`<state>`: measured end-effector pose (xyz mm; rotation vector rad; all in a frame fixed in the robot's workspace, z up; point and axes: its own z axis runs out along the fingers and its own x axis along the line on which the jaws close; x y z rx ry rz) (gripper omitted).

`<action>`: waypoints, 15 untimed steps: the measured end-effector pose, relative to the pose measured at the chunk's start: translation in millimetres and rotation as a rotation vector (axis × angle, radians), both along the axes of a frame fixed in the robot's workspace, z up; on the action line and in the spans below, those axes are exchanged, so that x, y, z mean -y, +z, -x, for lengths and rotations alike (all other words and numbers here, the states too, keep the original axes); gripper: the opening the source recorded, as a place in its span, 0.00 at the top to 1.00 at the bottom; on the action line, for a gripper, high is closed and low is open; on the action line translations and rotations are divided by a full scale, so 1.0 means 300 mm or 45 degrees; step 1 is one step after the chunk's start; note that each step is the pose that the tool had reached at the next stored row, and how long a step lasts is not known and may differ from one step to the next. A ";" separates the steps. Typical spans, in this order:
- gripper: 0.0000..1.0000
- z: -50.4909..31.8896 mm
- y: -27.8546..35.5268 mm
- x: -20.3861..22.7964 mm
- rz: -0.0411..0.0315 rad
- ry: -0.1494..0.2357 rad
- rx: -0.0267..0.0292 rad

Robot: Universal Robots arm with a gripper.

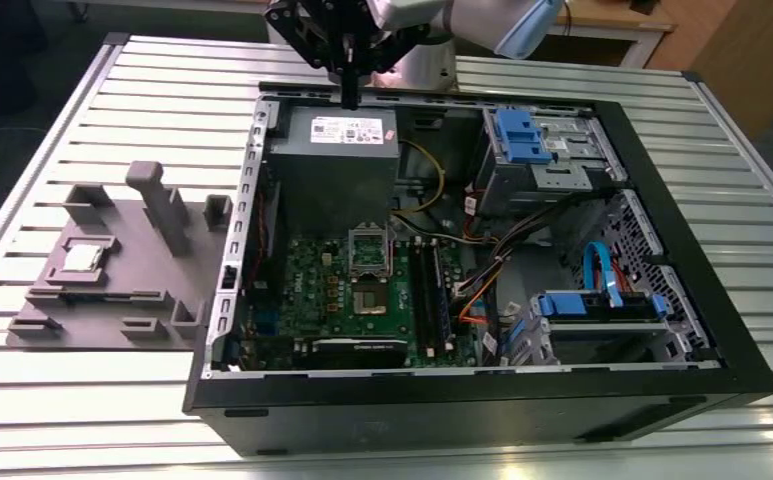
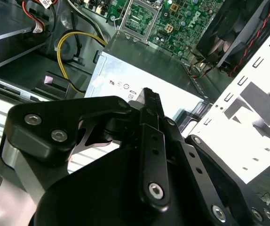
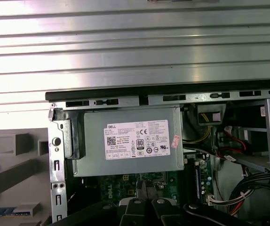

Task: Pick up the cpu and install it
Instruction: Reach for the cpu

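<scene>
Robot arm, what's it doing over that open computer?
The robot's gripper hangs above the grey power box in the open computer case, fingers shut and holding nothing. The little silver chip lies on the grey holder on the table, at the exterior view's left of the case, not yet picked up.

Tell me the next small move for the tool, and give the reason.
Probably shift the tool toward the exterior view's left, until it is above the grey fixture. The tool hangs over the power supply at the case's far edge, shut and holding nothing. The cpu lies on that fixture, outside the case and well away from the tool.
</scene>
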<state>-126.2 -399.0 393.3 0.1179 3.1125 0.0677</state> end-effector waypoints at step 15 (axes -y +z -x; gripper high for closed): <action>0.90 0.029 0.000 0.000 -0.0001 0.000 0.0000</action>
